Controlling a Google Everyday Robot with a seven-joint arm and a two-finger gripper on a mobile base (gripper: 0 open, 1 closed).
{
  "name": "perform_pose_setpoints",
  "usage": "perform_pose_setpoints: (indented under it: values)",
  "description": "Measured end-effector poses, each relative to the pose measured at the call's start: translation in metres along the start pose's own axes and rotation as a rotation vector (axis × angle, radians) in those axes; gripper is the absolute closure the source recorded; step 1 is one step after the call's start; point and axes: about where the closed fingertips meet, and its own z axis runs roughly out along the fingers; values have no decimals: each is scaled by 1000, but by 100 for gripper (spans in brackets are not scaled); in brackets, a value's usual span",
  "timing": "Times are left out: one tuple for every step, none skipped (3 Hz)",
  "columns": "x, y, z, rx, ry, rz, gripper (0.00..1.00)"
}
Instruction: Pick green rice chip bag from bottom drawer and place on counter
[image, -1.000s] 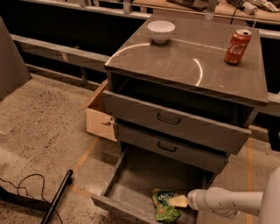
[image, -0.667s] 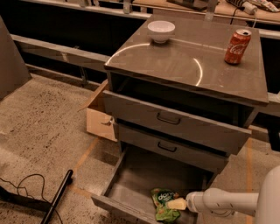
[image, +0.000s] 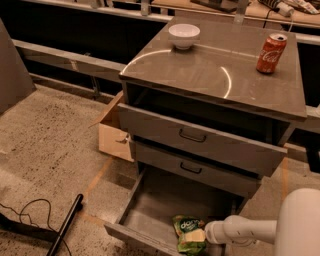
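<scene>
The bag (image: 187, 229) lies at the front right of the open bottom drawer (image: 131, 204), by its front edge. The gripper (image: 199, 235) reaches in from the right and meets the bag's right side; whether the jaws pinch it cannot be told. The two upper drawers (image: 200, 140) stand part-open, overhanging the drawer's rear. On the worktop (image: 200, 70), a bowl (image: 184, 36) sits at the back edge and a can (image: 270, 46) at the back right. A box (image: 112, 137) stands left of the cabinet.
</scene>
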Motion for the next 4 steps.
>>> perform_pose_setpoints:
  values:
    - [5, 0, 29, -12, 30, -4, 0]
    - [9, 2, 50, -36, 62, -11, 17]
    - [11, 6, 58, -53, 79, -11, 41]
    - [8, 9, 53, -59, 64, -1, 64]
